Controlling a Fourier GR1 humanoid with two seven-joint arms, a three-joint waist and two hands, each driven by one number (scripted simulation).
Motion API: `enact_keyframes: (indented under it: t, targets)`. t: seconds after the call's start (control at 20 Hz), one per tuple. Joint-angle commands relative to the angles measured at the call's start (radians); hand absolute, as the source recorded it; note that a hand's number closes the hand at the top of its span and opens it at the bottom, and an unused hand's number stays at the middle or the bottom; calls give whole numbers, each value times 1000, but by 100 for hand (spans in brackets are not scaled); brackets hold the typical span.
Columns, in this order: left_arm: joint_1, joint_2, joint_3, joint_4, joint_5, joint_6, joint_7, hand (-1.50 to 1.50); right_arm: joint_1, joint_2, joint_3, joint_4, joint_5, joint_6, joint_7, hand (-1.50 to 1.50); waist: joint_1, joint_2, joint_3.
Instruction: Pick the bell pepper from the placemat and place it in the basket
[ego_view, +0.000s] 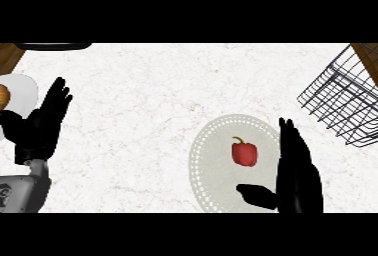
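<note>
A red bell pepper with a green stem lies on a round pale placemat at the centre right of the counter. My right hand stands just right of the pepper, fingers straight and thumb stretched out toward the mat below the pepper, not touching it. A black wire basket sits tilted at the far right edge. My left hand rests open at the far left, fingers up.
A white plate with an orange-brown item sits at the left edge, partly behind the left hand. A dark object shows at the top left. The white counter meets brown wood at the top corners.
</note>
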Motion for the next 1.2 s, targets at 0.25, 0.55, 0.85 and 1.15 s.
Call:
enact_keyframes:
  t: [0.25,0.55,0.85,1.15]
  targets:
    - [-42,-36,60,54,-39,-47,5,0,30,31,49,41,50,-86,-39,-150,-1,0,0]
    - [21,-61,73,51,-60,-77,-67,0,-27,19,-49,85,-25,-90,-84,-150,0,1,0]
    - [-50,-117,32,-48,-137,8,93,0,-15,23,18,209,24,-186,-51,-150,-1,0,0]
    - [54,-111,77,-20,-118,-74,-27,0,-39,32,22,338,54,-252,-24,-150,3,0,0]
